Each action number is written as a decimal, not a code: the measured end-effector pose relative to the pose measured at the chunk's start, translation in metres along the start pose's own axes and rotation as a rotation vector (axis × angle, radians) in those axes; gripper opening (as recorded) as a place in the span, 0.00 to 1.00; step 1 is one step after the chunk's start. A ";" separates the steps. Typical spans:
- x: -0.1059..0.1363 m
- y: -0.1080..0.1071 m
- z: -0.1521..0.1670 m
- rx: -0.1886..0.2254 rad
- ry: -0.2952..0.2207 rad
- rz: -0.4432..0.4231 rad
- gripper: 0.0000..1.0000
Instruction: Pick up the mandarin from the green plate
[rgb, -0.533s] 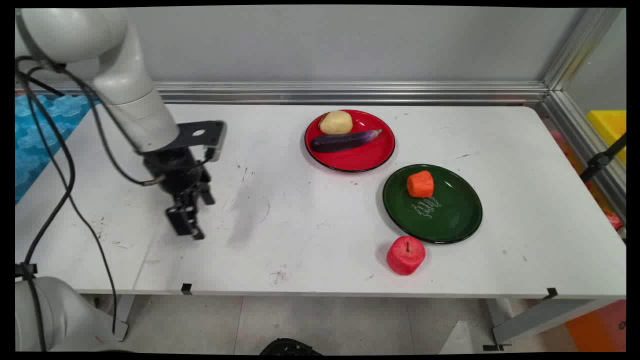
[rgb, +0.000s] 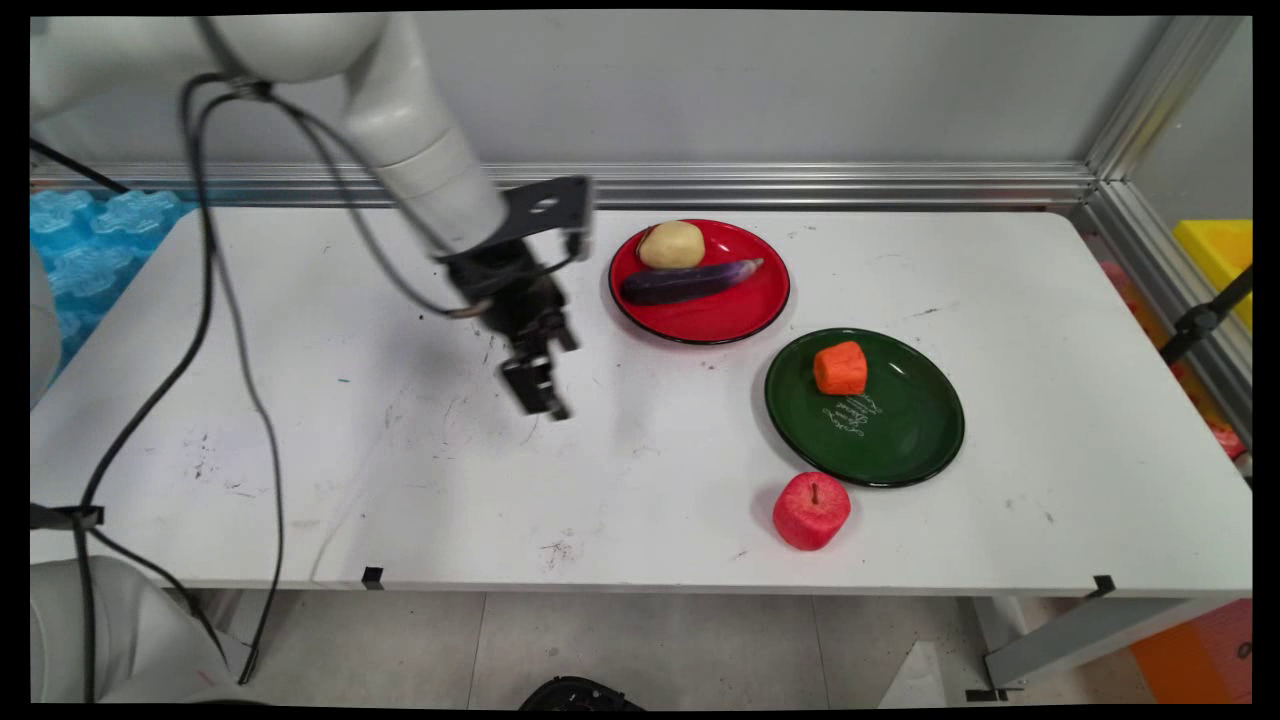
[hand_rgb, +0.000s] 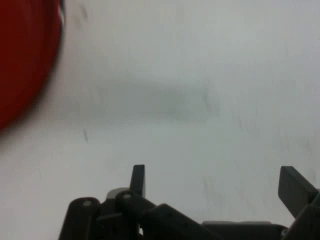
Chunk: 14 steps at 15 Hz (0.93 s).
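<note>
My black gripper (rgb: 543, 397) hangs above bare white table (rgb: 620, 470), left of the red plate (rgb: 745, 305). In the hand view the gripper (hand_rgb: 215, 181) stands open, nothing between its fingers (hand_rgb: 138, 179), with the red plate (hand_rgb: 22, 60) blurred at the upper left. On the red plate lie a potato (rgb: 671, 244) and a purple eggplant (rgb: 690, 281). A green plate (rgb: 900, 430) to the right holds an orange carrot chunk (rgb: 840, 368). A red apple (rgb: 811, 510) sits on the table just in front of the green plate.
An aluminium rail (rgb: 700, 183) runs along the table's far edge and down the right side. Black cables (rgb: 215, 300) hang from the arm over the table's left part. Blue material (rgb: 85, 235) lies beyond the left edge.
The arm has swung right and toward the far side, carrying the gripper from the table's left part to just left of the red plate. Nothing on the table has moved.
</note>
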 end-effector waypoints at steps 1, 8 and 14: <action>0.015 -0.003 0.003 0.014 0.020 0.011 1.00; 0.116 -0.022 0.040 0.121 0.160 0.066 1.00; 0.172 -0.038 0.084 0.157 0.211 0.076 1.00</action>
